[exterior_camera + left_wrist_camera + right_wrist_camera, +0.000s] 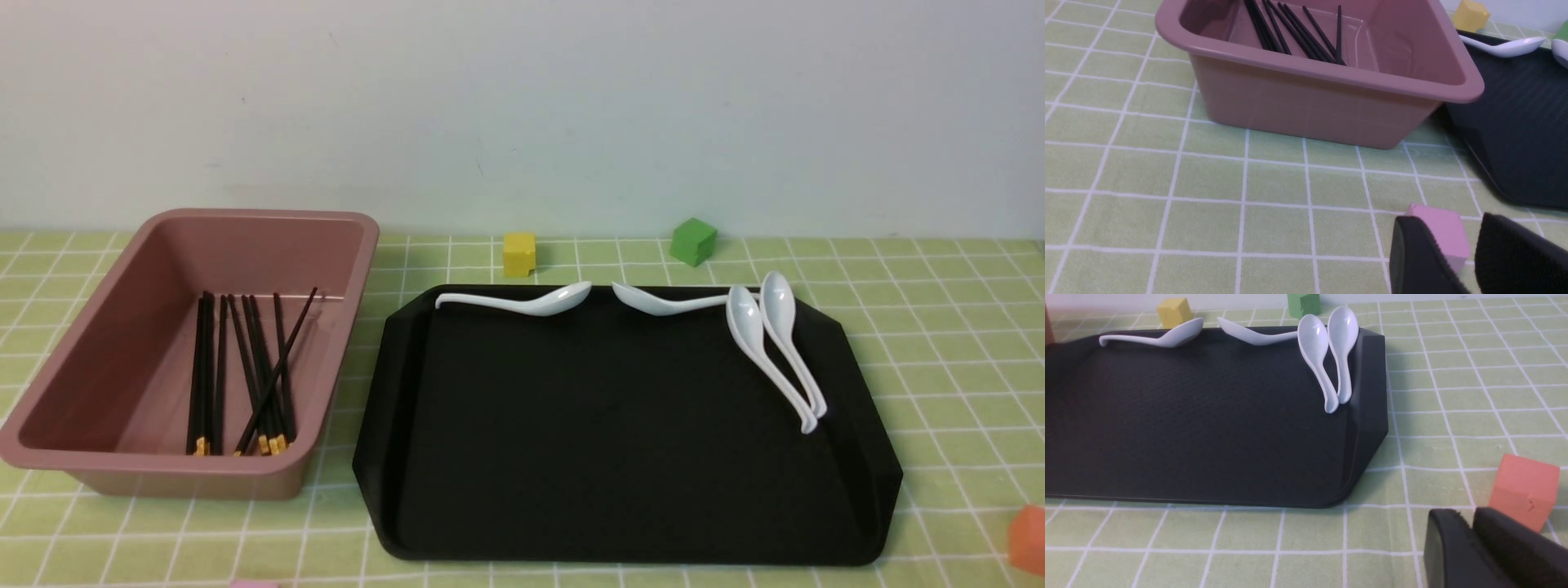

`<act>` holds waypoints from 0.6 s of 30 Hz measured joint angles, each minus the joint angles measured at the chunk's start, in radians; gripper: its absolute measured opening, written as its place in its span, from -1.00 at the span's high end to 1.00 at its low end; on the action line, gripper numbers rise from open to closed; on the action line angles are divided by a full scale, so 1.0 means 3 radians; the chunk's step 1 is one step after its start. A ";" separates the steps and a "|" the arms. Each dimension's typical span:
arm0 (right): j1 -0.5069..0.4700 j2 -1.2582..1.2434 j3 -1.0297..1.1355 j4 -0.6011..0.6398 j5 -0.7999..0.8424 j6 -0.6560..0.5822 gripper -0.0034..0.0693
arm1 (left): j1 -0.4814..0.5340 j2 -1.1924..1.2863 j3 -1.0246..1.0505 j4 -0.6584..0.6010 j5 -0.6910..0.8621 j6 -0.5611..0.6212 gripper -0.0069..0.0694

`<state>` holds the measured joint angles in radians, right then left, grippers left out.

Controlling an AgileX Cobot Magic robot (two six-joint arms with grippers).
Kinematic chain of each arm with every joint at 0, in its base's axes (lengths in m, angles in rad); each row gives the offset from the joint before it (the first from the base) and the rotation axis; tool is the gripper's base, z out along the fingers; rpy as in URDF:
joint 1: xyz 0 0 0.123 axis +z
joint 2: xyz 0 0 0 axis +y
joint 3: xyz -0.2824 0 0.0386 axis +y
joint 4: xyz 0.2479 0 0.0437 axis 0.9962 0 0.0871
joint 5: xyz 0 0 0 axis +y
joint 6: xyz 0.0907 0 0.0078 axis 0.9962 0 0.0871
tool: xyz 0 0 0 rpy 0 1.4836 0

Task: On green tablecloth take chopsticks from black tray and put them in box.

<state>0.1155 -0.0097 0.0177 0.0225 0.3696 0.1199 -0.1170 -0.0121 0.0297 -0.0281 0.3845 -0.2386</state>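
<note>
the chopsticks [245,376] all lie in the box [73,457] at left; the tray [588,457] holds only four white spoons [771,343], so the task looks finished and the next move is likely just to stay clear; left gripper [1457,261] shows a small gap, holding nothing; right gripper [1472,543] is slightly open and empty; open cloth [963,359] lies right of the tray.

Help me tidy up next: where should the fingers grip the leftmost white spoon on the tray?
Probably the leftmost spoon's thin handle, midway along, from above. It lies along the black tray's far rim, handle pointing toward the box, with bare tray in front leaving room for the fingers.
</note>
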 joint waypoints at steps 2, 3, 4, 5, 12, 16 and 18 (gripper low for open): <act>0.0000 0.0000 0.0000 0.0000 0.0000 0.0000 0.60 | 0.0000 0.0000 0.0000 0.0000 0.0000 0.0000 0.19; 0.0000 0.0000 0.0000 0.0000 0.0000 0.0000 0.60 | 0.0000 0.0000 0.0000 0.0000 0.0000 0.0000 0.19; 0.0000 0.0000 0.0000 0.0000 0.0000 0.0000 0.60 | 0.0000 0.0000 0.0000 0.0000 0.0000 0.0000 0.19; 0.0000 0.0000 0.0000 0.0000 0.0000 0.0000 0.59 | 0.0000 0.0000 0.0000 0.0000 0.0000 0.0000 0.19; 0.0000 0.0000 0.0000 -0.0003 0.0000 0.0000 0.56 | 0.0000 0.0000 0.0000 0.0000 0.0000 0.0000 0.19; 0.0000 0.0000 0.0000 -0.0003 0.0000 0.0000 0.55 | 0.0000 0.0000 0.0000 0.0000 0.0000 0.0000 0.19; 0.0000 0.0000 0.0000 -0.0003 0.0000 0.0000 0.55 | 0.0000 0.0000 0.0000 0.0000 0.0000 0.0000 0.19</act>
<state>0.1155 -0.0097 0.0177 0.0217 0.3696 0.1199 -0.1170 -0.0121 0.0297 -0.0281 0.3845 -0.2386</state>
